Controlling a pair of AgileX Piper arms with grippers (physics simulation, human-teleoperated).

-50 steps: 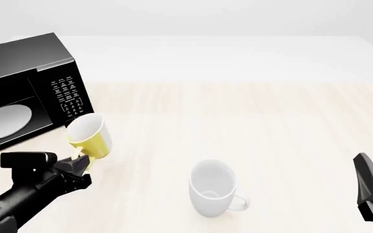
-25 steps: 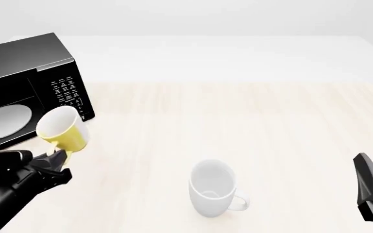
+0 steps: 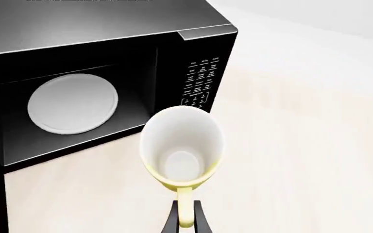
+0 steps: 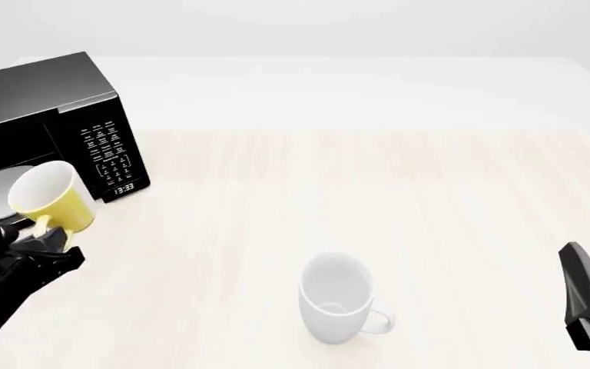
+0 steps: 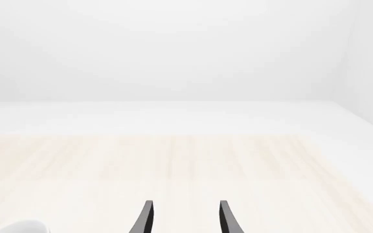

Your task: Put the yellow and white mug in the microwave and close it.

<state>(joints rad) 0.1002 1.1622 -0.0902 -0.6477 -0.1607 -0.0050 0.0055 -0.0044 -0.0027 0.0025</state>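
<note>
Before microwave (image 4: 39,131), left end effector (image 4: 41,240) grips mug (image 4: 54,200).

My R gripper (image 5: 184,218) hangs over the pale wood table (image 5: 238,165), fingertips parted w/ nothing between. White mug (image 5: 19,227) rim just shows nearby.

Left arm: enters low at the near left edge, reaching forward.
Left pincer (image 4: 41,237): fingers clamped tight on a yellow handle.
Right arm: parked at the near right corner.
Right pincer (image 5: 183,217): fingers parted, empty, above the tabletop.
</note>
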